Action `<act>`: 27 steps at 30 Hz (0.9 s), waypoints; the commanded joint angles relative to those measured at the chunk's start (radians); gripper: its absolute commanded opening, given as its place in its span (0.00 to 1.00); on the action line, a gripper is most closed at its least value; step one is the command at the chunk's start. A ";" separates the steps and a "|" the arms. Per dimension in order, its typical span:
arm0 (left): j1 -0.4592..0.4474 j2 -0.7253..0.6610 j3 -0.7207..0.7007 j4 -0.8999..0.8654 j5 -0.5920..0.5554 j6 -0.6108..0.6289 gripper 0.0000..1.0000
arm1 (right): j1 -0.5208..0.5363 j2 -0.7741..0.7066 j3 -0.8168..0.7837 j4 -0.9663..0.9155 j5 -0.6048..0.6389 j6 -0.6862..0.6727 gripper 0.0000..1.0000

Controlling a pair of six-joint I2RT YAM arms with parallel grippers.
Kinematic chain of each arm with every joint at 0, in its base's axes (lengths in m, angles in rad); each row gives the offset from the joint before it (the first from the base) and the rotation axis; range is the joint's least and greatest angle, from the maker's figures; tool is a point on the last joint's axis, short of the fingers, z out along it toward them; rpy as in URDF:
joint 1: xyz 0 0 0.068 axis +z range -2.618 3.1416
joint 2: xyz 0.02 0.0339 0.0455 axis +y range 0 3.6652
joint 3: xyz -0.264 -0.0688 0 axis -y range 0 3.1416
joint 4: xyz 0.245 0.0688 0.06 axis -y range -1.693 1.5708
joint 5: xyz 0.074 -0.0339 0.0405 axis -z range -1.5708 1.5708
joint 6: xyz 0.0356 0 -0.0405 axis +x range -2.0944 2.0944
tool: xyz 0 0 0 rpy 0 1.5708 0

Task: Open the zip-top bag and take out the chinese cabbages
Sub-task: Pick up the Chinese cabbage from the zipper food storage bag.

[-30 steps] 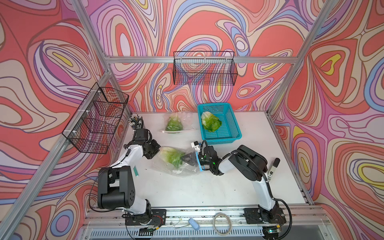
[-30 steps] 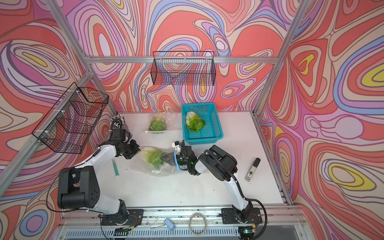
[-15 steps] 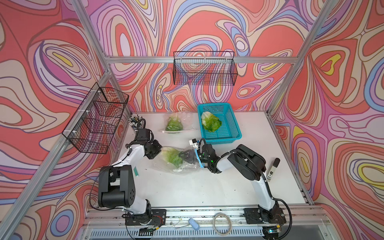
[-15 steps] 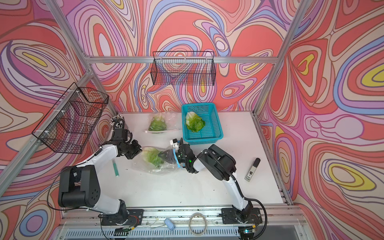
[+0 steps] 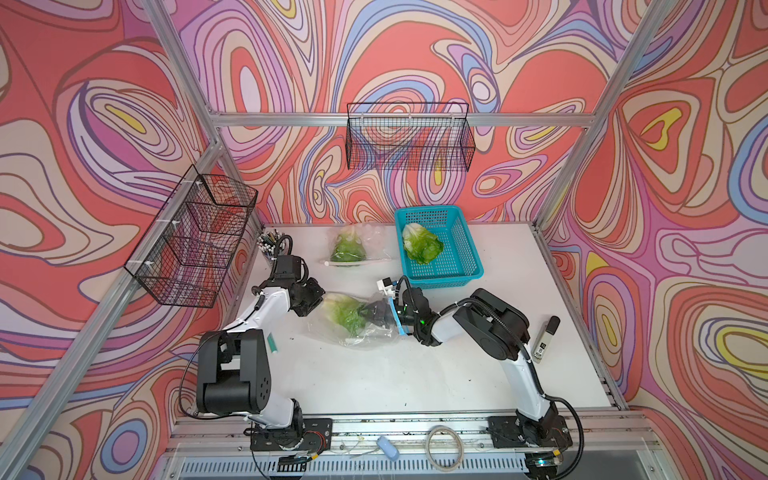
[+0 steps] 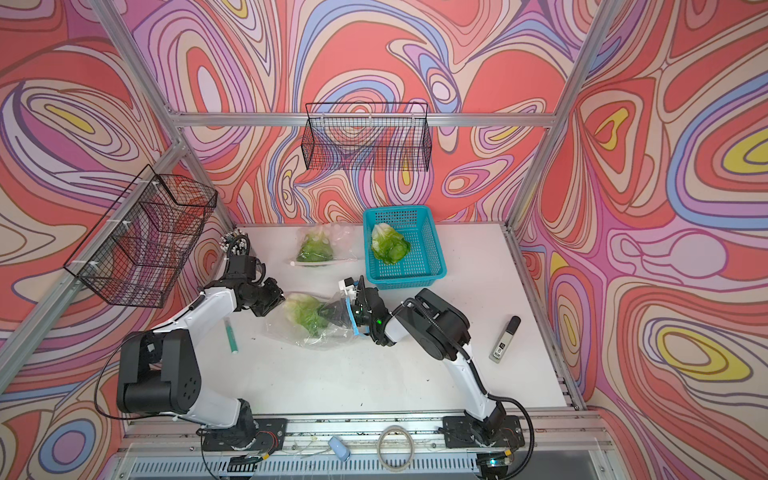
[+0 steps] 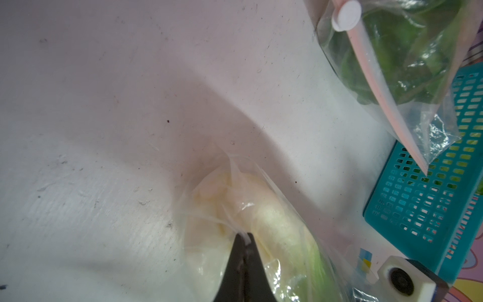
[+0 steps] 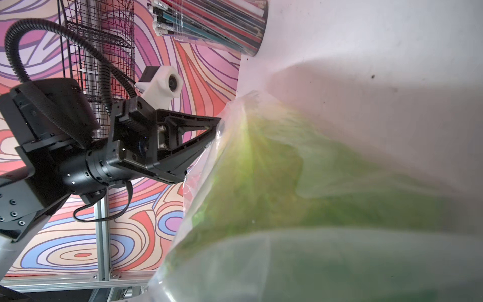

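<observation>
Cabbage [image 5: 347,314] sits inside zip-top bag [image 5: 328,332], mid worktop [image 5: 415,374]. Left end effector [image 7: 244,236] clamped on bag film, 9 o'clock end. Right end effector [image 5: 372,311] closed among leaves, 3 o'clock. Advise slow pull toward 3, left anchoring.

Bag [image 5: 365,334]: clear glossy plastic, crinkled; basket [image 5: 449,281]: teal perforated plastic; tabletop [image 5: 374,382]: matt white, scuffed.

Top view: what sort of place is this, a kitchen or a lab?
Probably a robot test cell, not a kitchen: a left arm and right arm bolted to a rail at a white table, inside an aluminium frame with swirl-patterned wall panels.
</observation>
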 commanded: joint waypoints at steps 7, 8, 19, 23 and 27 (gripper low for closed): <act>0.084 -0.022 0.023 -0.032 -0.046 0.012 0.00 | 0.003 -0.108 -0.090 -0.039 -0.010 -0.059 0.00; 0.094 -0.025 0.023 -0.033 -0.051 0.012 0.00 | 0.001 -0.116 -0.101 -0.034 -0.011 -0.057 0.00; 0.133 -0.045 0.028 -0.047 -0.092 0.026 0.00 | -0.007 -0.159 -0.161 0.018 -0.039 -0.046 0.00; 0.140 -0.055 0.034 -0.058 -0.124 0.038 0.00 | -0.010 -0.180 -0.183 0.026 -0.042 -0.046 0.00; 0.154 -0.067 0.036 -0.066 -0.150 0.043 0.00 | -0.015 -0.201 -0.205 0.027 -0.046 -0.049 0.00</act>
